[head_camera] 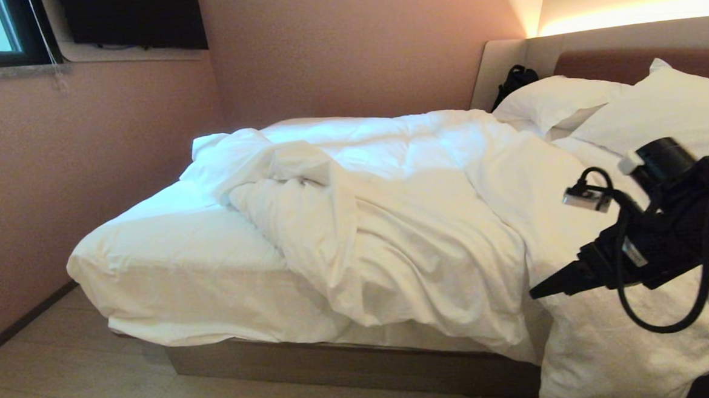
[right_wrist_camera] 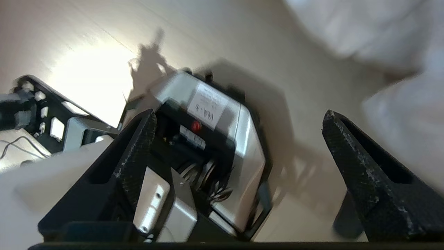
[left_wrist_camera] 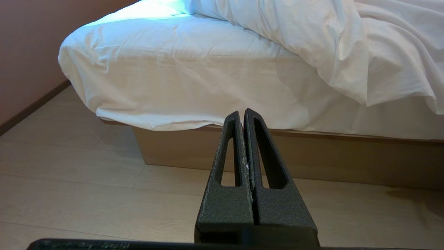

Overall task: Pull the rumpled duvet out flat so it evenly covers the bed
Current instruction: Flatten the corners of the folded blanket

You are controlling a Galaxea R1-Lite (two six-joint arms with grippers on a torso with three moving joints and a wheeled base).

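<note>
Bed's foot end, at 9 o'clock, lies bare w/ only the sheet showing. Duvet (head_camera: 392, 221) sits rumpled at centre, bunched toward the pillows (head_camera: 659, 110) at 2 o'clock, one flap hanging over the near side at 5 o'clock. Job barely begun, I'd say: whole spread left to pull. My right gripper (right_wrist_camera: 239, 118), at 4 o'clock, stands wide open, empty. My left gripper (left_wrist_camera: 242, 113), parked low, is closed on nothing.

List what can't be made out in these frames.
- Head view: the right pincer and its arm hide part of the duvet at the near edge.
- Head view: the frame edge cuts off the headboard end of the bed.
- Right wrist view: motion blur; the white cloth can't be identified.
- Left wrist view: the shut left pincer covers part of the base.
</note>
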